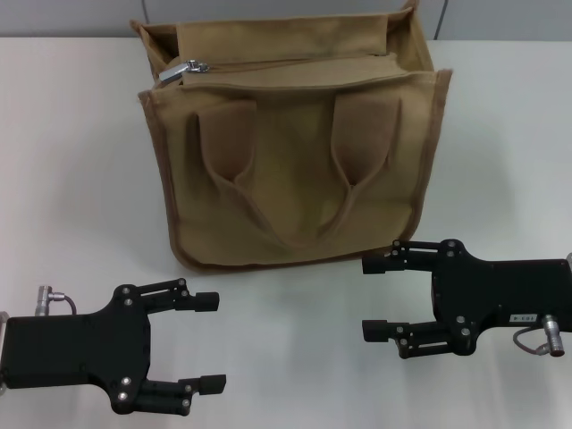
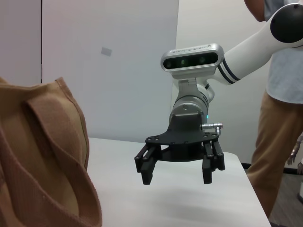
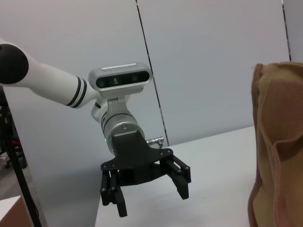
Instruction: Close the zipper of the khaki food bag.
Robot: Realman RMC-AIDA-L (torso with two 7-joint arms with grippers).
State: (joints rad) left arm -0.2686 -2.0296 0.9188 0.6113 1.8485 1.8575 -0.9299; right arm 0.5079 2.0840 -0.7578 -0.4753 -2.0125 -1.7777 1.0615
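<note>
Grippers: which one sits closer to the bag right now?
The right gripper. Its upper finger tip lies just off the khaki food bag's bottom right corner, while the left gripper rests lower on the table, clearly apart from the bag. Both are open.

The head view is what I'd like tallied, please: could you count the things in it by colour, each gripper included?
Khaki: 1, the khaki food bag
Silver: 1, the zipper pull tab at the bag's top left end
Black: 2, the left gripper and the right gripper, both open, apart from the bag
White: 1, the table
Total: 5
</note>
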